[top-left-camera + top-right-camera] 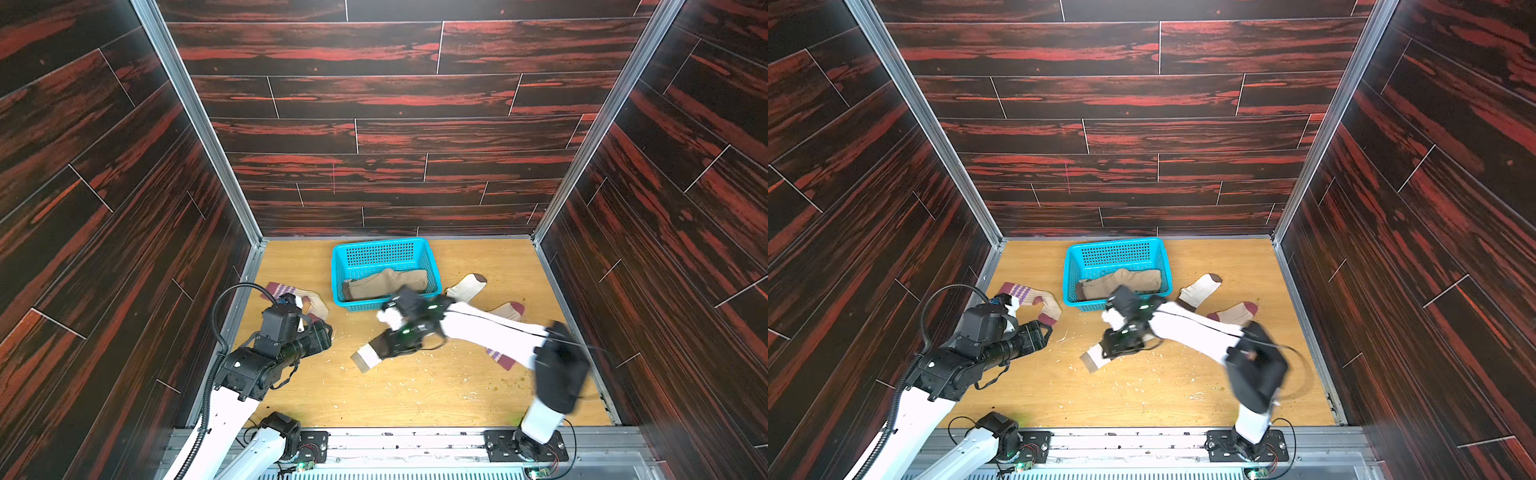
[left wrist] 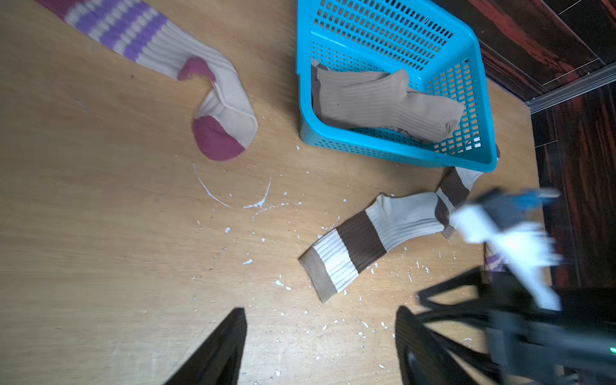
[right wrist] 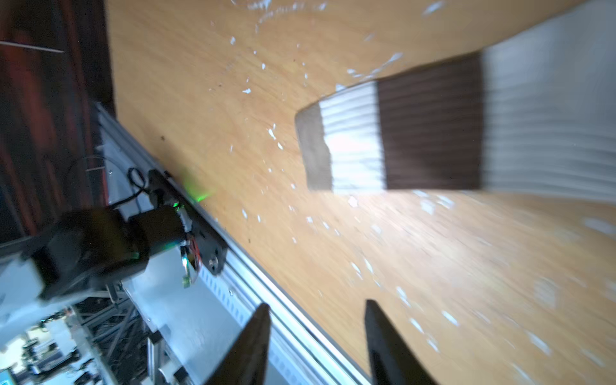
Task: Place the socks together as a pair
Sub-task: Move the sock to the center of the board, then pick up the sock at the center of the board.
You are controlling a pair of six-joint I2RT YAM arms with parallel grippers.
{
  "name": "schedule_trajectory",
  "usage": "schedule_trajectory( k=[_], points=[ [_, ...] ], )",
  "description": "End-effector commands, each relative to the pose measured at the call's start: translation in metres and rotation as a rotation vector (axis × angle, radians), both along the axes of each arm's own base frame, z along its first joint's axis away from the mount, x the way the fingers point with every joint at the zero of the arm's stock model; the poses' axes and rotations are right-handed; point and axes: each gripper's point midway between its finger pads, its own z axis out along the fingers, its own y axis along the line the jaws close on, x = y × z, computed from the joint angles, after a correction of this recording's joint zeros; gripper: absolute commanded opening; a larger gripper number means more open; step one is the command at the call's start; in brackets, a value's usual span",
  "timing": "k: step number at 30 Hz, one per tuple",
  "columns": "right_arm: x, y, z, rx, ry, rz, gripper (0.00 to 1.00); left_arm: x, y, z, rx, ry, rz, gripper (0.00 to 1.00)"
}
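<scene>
My right gripper (image 3: 316,303) is open, holding nothing, above the banded sock (image 1: 368,358) in the middle of the frame. Its match (image 1: 466,287) lies up right by the basket (image 1: 380,242). If I snag it going up, the socks could pull apart.

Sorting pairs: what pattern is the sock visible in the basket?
Plain ribbed tan sock; left wrist view clearest.

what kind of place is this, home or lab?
Most likely a lab robot cell, not a home: left arm and right arm bolted to an aluminium rail, wood-look panel walls boxing in a small tabletop, and staged props, a blue basket and loose socks.
</scene>
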Motion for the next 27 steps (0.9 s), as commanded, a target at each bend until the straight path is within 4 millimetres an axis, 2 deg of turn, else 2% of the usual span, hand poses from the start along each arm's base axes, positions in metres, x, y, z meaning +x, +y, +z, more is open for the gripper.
schedule_trajectory(
  k=[1, 4, 6, 10, 13, 15, 18, 22, 27],
  points=[
    [0.021, -0.07, 0.004, -0.07, -0.007, -0.14, 0.56, 0.0, -0.015, -0.011, -0.06, 0.042, -0.025, 0.73],
    [0.058, -0.122, -0.006, -0.121, -0.02, -0.254, 0.57, 0.001, -0.033, -0.026, -0.051, 0.087, -0.066, 0.72],
    [0.08, -0.145, -0.023, -0.184, -0.006, -0.28, 0.57, 0.001, -0.048, -0.041, -0.041, 0.129, -0.098, 0.73],
    [0.119, -0.174, -0.057, -0.239, 0.031, -0.357, 0.54, 0.004, -0.077, -0.082, -0.039, 0.268, -0.111, 0.68],
    [0.127, -0.193, -0.076, -0.26, 0.07, -0.42, 0.53, 0.008, -0.095, -0.108, -0.009, 0.353, -0.109, 0.63],
    [0.127, -0.194, -0.087, -0.23, 0.094, -0.443, 0.52, 0.017, -0.107, -0.125, -0.003, 0.372, -0.095, 0.61],
    [0.137, -0.188, -0.094, -0.187, 0.108, -0.478, 0.52, 0.026, -0.109, -0.148, 0.007, 0.409, -0.032, 0.57],
    [0.147, -0.175, -0.095, -0.118, 0.14, -0.515, 0.51, 0.033, -0.102, -0.164, 0.073, 0.439, 0.018, 0.57],
    [0.138, -0.178, -0.111, -0.145, 0.204, -0.557, 0.45, 0.02, -0.08, -0.191, 0.164, 0.51, 0.09, 0.53]
  ],
)
